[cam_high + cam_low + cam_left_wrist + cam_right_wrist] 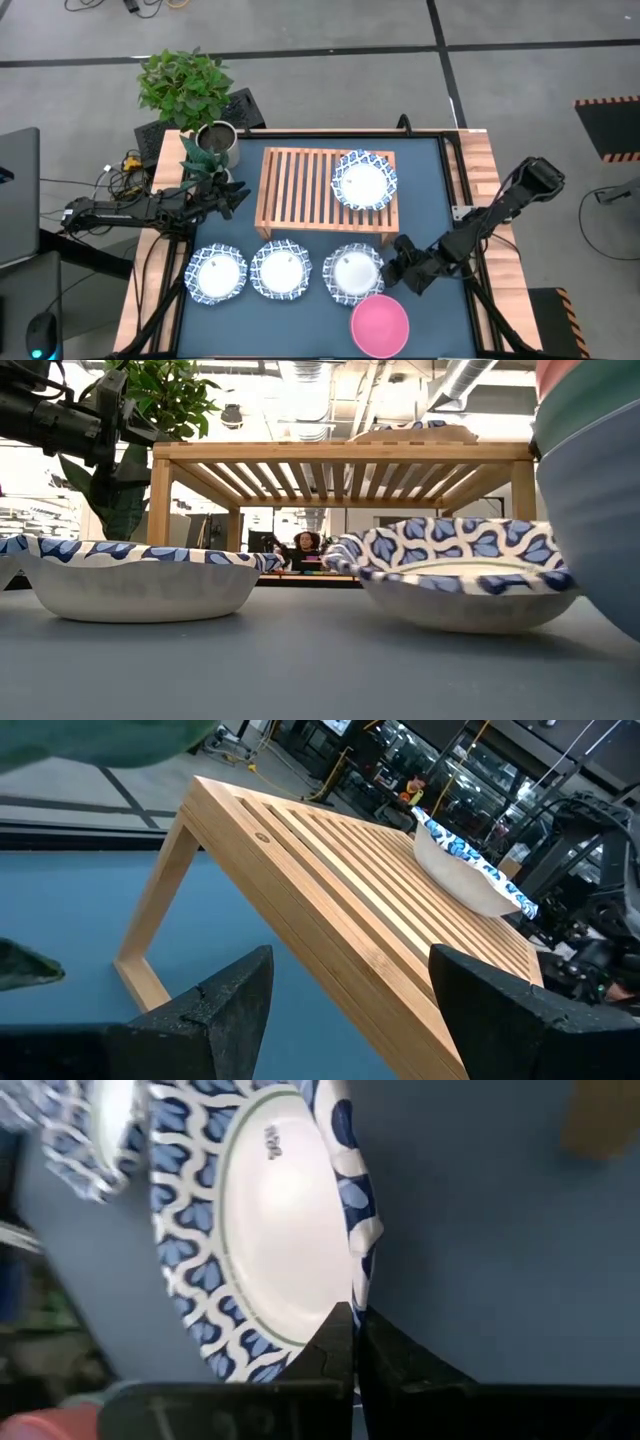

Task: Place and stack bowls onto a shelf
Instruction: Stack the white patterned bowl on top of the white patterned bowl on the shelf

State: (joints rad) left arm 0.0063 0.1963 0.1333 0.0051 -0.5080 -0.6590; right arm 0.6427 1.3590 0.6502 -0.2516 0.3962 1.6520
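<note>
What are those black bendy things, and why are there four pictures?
They are two robot arms, each ending in a two-finger gripper. One picture looks down from above, one sits at table height, and one camera rides on each wrist. The blue table holds a wooden shelf with one blue-patterned bowl on the shelf, three more patterned bowls in a row, a pink bowl and a plant. The right gripper is pinching the rim of the nearest patterned bowl. The left gripper waits open, near the shelf.
</note>
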